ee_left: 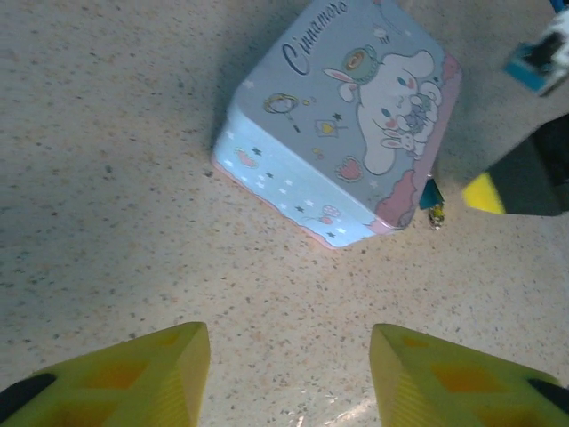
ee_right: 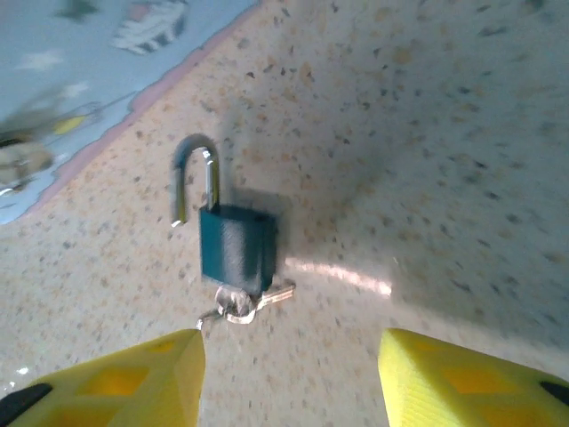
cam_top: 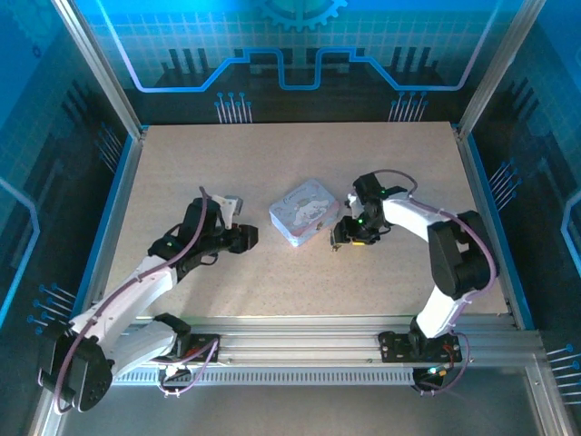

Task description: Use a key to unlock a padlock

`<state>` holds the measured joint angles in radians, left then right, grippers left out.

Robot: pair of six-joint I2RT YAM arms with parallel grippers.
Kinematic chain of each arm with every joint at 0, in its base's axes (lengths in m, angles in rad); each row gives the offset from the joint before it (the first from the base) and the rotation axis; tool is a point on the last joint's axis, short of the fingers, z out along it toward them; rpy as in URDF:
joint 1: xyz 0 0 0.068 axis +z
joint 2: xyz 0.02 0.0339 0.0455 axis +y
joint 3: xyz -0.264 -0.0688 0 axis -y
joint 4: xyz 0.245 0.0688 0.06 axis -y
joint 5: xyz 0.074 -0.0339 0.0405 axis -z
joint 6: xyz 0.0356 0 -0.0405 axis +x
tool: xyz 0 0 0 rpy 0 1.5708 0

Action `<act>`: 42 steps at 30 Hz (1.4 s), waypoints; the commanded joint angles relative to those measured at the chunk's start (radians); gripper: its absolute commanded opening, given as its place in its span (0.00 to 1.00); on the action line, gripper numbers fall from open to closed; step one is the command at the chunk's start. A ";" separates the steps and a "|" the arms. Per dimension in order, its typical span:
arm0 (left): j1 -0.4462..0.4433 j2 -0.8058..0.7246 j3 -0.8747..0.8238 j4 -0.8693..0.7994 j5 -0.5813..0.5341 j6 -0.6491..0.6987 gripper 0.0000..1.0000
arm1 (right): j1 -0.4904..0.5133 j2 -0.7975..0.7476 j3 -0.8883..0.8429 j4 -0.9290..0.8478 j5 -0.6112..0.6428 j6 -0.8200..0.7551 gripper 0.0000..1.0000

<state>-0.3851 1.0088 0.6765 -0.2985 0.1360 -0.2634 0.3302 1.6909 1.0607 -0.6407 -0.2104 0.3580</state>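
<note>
While the right claw (ee_right: 289, 378) is hovering low over the speckled desk (ee_right: 462, 133), its two yellow fingers (ee_right: 133, 387) are standing wide apart with nothing between them. Just ahead of those fingers, the padlock (ee_right: 238, 247) is lying flat on the desk, its dark blue-grey body pointing toward the wrist camera and its shackle (ee_right: 194, 173) pointing away. One leg of the shackle is sitting in the body, while the other is hanging free beside the body's top corner. The key (ee_right: 238, 305) is showing as a small silvery piece touching the bottom end of the padlock; whether its blade is sitting in the keyhole cannot be told. A pale blue tin (ee_right: 80, 80) with a pink lower edge is lying near the padlock, beyond the shackle and apart from it.

Seen from the left wrist, the left claw (ee_left: 289, 374) is likewise holding its yellow fingers spread over bare desk, pinching nothing. The tin, printed with a cartoon long-eared figure, is resting well ahead of them, and the padlock is peeking out as a tiny dark shape just beside the tin's right-hand corner, with a yellow tip of the right claw near it.

From above, the tin is sitting near the middle of the desk, between the two claws, one on each side.
</note>
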 commanded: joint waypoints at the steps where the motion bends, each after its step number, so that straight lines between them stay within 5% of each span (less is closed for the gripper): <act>1: 0.032 -0.033 0.063 -0.060 -0.057 0.049 0.58 | -0.044 -0.153 0.030 -0.062 0.048 -0.041 0.55; 5: 0.057 -0.024 0.120 -0.097 -0.130 0.126 0.84 | -0.080 -0.331 0.018 -0.062 0.110 -0.067 0.57; 10: 0.126 0.024 0.159 -0.064 -0.147 0.146 0.99 | -0.118 -0.528 -0.042 0.025 0.195 -0.115 0.69; 18: 0.257 0.138 0.127 0.152 -0.091 0.080 0.99 | -0.194 -0.644 -0.218 0.264 0.253 -0.163 0.90; 19: 0.261 0.156 0.117 0.178 -0.121 0.102 0.99 | -0.203 -0.650 -0.250 0.317 0.260 -0.168 1.00; 26: 0.270 0.173 -0.065 0.421 -0.217 0.272 0.99 | -0.231 -0.643 -0.531 0.777 0.365 -0.168 1.00; 34: 0.272 0.263 -0.281 0.829 -0.343 0.253 0.99 | -0.240 -0.494 -0.661 1.157 0.403 -0.264 1.00; 42: 0.270 0.408 -0.310 1.135 -0.364 0.343 0.99 | -0.291 -0.310 -0.657 1.341 0.412 -0.279 1.00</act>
<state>-0.1230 1.3811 0.3767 0.6277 -0.1886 0.0200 0.0685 1.3518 0.3988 0.5568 0.1802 0.0917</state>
